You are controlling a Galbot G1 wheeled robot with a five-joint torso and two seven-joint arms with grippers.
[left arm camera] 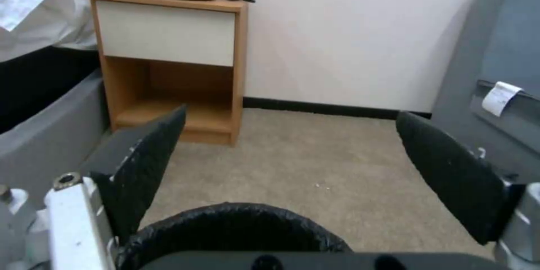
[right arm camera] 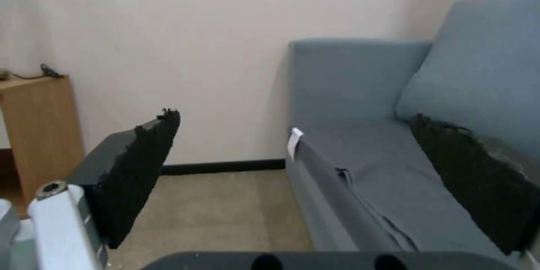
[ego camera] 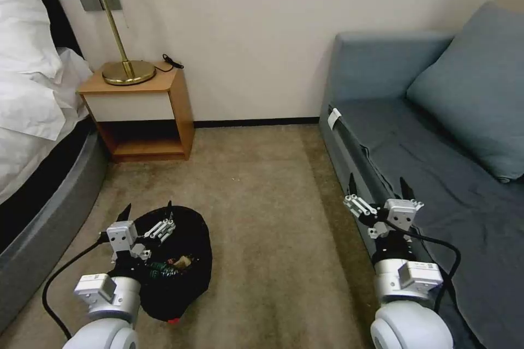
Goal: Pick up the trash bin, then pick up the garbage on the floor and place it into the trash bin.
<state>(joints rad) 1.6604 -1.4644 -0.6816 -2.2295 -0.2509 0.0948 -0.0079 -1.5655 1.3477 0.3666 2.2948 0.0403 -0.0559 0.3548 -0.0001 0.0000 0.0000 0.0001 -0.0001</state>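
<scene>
— Where are your hands?

— My left gripper (ego camera: 148, 214) hangs with its jaws spread, holding nothing, just above the round black mesh trash bin with its dark liner (ego camera: 185, 262). From my left wrist the bin's rim (left arm camera: 236, 223) curves right below my black finger pads (left arm camera: 149, 168). My right gripper (ego camera: 381, 188) is off to the other side, also spread wide and empty, raised over the front edge of the grey-blue fabric sofa (ego camera: 436, 174).

— And the garbage?

— I see small litter pieces (ego camera: 172, 266) lying inside the bin, something green and something brownish among them; I cannot tell each one apart. The beige carpet (ego camera: 262, 202) between the wooden nightstand (ego camera: 147, 114) and the sofa looks bare.

— So how far along?

— I judge the collecting is mostly or wholly done, though a scrap of red (ego camera: 173, 319) at the bin's base could be a stray piece.
</scene>
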